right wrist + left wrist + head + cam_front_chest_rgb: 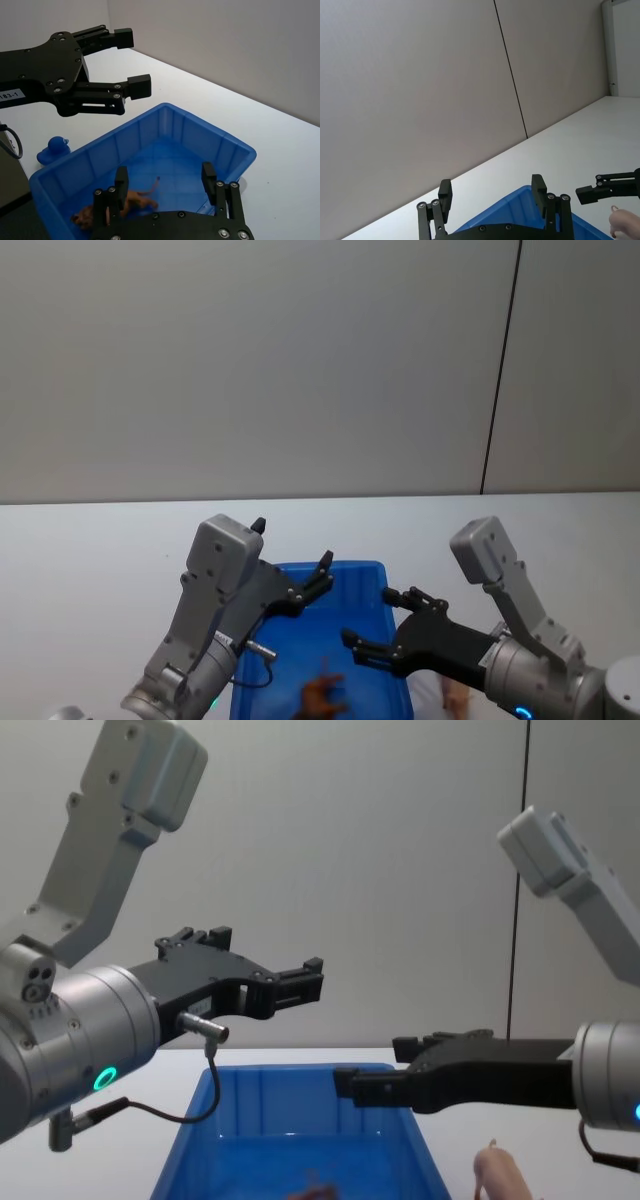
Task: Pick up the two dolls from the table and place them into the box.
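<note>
The blue box [372, 578] stands on the white table [90, 550] right in front of me. The reddish-brown doll [322, 695] lies on the box floor, seen well in the right wrist view [125, 202]. The pale pink doll [455, 698] lies on the table just right of the box, also in the chest view [500, 1175]. My left gripper [318, 580] hovers open above the box's far left part, holding nothing. My right gripper [385, 625] hovers open over the box's right rim, near the pink doll, also holding nothing.
A small blue duck toy [54, 149] sits on the table outside the box, on its left side. A plain grey wall with a dark vertical seam [500, 370] rises behind the table. The white tabletop runs wide to both sides of the box.
</note>
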